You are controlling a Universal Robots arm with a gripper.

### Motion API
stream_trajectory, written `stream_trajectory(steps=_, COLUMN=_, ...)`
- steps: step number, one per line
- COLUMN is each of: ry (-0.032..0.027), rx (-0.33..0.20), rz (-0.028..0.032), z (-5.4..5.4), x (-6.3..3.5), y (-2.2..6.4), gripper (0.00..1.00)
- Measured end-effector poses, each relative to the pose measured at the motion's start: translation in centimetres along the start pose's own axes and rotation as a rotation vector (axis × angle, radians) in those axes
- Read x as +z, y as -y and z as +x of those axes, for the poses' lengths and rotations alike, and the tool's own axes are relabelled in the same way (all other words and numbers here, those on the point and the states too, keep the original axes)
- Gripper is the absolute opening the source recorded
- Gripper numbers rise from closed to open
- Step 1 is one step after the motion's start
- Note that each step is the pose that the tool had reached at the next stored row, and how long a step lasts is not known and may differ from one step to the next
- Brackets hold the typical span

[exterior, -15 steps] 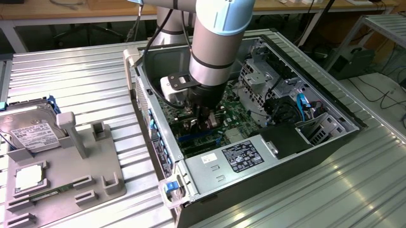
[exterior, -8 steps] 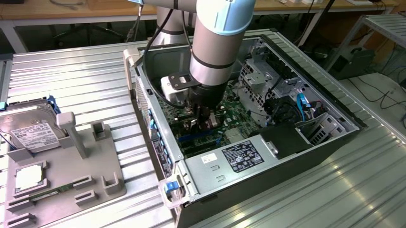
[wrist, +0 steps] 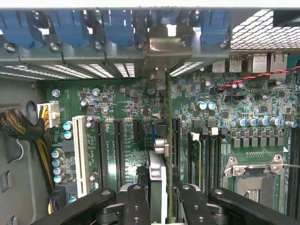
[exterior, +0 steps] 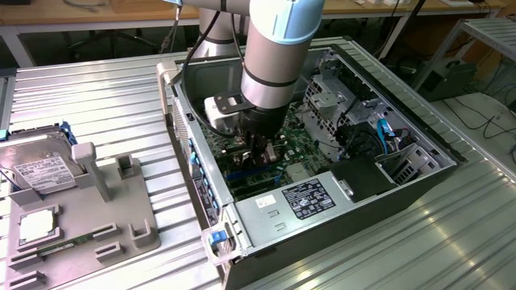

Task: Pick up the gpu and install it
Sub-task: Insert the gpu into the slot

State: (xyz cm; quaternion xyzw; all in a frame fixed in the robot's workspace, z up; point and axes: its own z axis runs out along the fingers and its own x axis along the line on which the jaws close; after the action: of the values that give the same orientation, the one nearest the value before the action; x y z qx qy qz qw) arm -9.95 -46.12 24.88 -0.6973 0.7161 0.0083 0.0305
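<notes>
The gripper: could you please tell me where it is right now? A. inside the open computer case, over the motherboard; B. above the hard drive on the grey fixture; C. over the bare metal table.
A: the gripper reaches into the computer case, gripping the gpu edge-on above the motherboard.

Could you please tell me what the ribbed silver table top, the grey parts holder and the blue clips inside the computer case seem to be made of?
The ribbed silver table top looks like bare aluminium: bright streaks run along its ribs. The grey slotted parts holder is probably matte plastic: dull, even colour, no glare. The blue slot clips seem moulded plastic, glossy with soft highlights.
</notes>
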Motion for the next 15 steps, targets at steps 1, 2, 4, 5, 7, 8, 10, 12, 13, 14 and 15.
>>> stream_trajectory(steps=1, ry=0.0001, rx=0.000, rz=0.0000, z=0.00, x=0.00, y=0.00, gripper=0.28)
stream_trajectory(steps=2, ry=0.0000, rx=0.001, rz=0.0000, z=0.00, x=0.00, y=0.00, gripper=0.28)
stream_trajectory(steps=4, ry=0.0000, rx=0.004, rz=0.0002, z=0.00, x=0.00, y=0.00, gripper=0.28)
stream_trajectory(steps=5, ry=-0.0001, rx=0.005, rz=0.0003, z=0.00, x=0.00, y=0.00, gripper=0.28)
stream_trajectory(steps=7, ry=-0.0002, rx=0.006, rz=0.0004, z=0.00, x=0.00, y=0.00, gripper=0.28)
stream_trajectory(steps=8, ry=-0.0002, rx=0.007, rz=0.0004, z=0.00, x=0.00, y=0.00, gripper=0.28)
stream_trajectory(steps=10, ry=-0.0002, rx=0.009, rz=0.0005, z=0.00, x=0.01, y=0.00, gripper=0.28)
stream_trajectory(steps=12, ry=-0.0003, rx=0.010, rz=0.0006, z=0.00, x=0.02, y=0.00, gripper=0.28)
stream_trajectory(steps=13, ry=-0.0004, rx=0.011, rz=0.0006, z=0.00, x=0.03, y=0.00, gripper=0.28)
stream_trajectory(steps=14, ry=-0.0003, rx=0.012, rz=0.0007, z=0.00, x=0.04, y=0.00, gripper=0.28)
stream_trajectory(steps=15, ry=-0.0003, rx=0.012, rz=0.0007, z=0.00, x=0.05, y=0.00, gripper=0.28)
